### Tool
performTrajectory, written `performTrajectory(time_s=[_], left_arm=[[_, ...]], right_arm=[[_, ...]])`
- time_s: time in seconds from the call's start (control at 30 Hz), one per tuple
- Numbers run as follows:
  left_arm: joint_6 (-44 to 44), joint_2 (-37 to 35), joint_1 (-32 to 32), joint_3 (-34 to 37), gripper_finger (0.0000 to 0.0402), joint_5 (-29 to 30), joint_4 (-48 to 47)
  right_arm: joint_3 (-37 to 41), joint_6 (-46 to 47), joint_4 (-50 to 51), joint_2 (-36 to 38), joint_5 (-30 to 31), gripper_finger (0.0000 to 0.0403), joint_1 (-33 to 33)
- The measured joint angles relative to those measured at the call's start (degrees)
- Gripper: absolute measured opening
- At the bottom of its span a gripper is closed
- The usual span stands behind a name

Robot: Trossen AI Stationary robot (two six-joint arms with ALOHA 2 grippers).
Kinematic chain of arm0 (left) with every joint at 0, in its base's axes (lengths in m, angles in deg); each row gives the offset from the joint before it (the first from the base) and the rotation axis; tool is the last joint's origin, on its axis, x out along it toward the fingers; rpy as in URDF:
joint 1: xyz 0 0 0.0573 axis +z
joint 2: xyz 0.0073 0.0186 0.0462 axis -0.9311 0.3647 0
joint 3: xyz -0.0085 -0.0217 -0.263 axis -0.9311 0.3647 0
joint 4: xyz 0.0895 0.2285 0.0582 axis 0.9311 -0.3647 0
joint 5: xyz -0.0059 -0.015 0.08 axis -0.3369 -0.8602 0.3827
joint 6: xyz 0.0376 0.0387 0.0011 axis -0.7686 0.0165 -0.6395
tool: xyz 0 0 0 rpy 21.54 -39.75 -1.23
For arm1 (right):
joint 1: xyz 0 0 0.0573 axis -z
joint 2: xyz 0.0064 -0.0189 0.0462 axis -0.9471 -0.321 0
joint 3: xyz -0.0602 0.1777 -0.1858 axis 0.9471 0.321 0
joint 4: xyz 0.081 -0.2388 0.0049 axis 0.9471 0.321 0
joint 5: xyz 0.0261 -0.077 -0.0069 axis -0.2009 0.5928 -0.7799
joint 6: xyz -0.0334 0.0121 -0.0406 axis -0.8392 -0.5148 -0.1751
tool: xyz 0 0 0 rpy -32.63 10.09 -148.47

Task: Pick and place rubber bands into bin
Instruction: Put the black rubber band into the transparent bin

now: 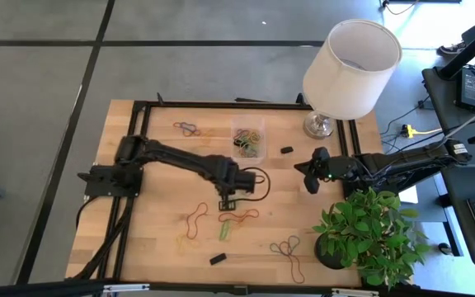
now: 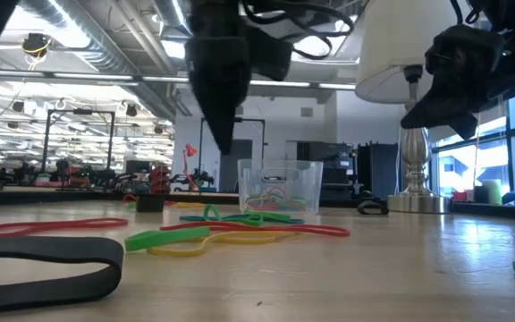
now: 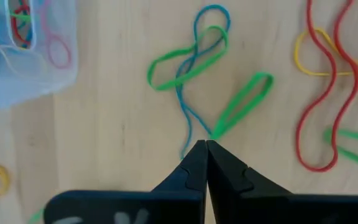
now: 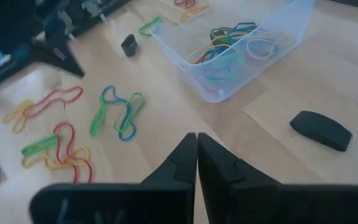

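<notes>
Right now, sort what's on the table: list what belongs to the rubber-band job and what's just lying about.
Job:
- rubber bands loose on the table, wide black ones too
- bin, some bands already inside
- left gripper, shut, empty

Lying about:
- lamp
- potted plant
- right gripper, shut, waiting near the lamp

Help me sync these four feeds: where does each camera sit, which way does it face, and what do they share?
High view: overhead, facing straight down on the table; both arms show.
Low view: at tabletop height, facing level toward the bin and lamp; both arms hang in from above.
Left wrist view: on the left arm, facing down; left claw shut, empty.
Right wrist view: on the right arm, facing across the table; right claw shut, empty.
Shared: all four show the bin.
</notes>
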Motion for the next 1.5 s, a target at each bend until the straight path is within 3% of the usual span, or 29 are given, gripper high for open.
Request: performTrajectory(time_s=[0.23,0.4,0.53,0.67,0.83,0.97,1.13,1.33,1.5], left_arm=[[6.32,-14.19,-1.56,19.8,0.0002,2.89,10.96],[10.86,-26.46,-1.68,33.51,0.0002,4.4,16.0],[11.49,-35.68,-1.08,42.11,0.0002,4.43,17.07],[11.88,-43.81,1.27,48.14,0.0002,4.8,17.32],[7.24,-51.57,4.77,52.41,0.0002,4.71,17.36],[2.08,-55.72,7.77,54.12,0.0002,4.48,17.39],[-1.58,-58.45,11.66,54.75,0.0002,2.34,17.28],[-6.61,-59.01,15.39,54.76,0.0002,-0.64,18.53],[-10.1,-58.9,17.63,54.76,0.0003,-1.04,19.3]], right_arm=[[-0.02,-0.88,-10.61,-4.93,0.57,0.0018,1.69],[-3.05,-4.48,-14.75,-14.73,5.17,0.001,3.09],[-10.35,-2.78,-7.68,-24.69,7.63,0.0004,5.57],[-19.63,10.47,10.55,-34.02,12.73,0.001,9.93],[-26.16,21.3,22.23,-42.63,9.51,0.002,16.13],[-26.58,24.25,19.23,-46.61,7.39,0.0041,19.1],[-26.62,24.51,17.11,-49.29,4.98,0.0095,21.23],[-26.64,25.19,14.0,-53.55,5.07,0.0162,22.79],[-26.71,26.34,11.9,-58.77,5.65,0.0185,23.24]])
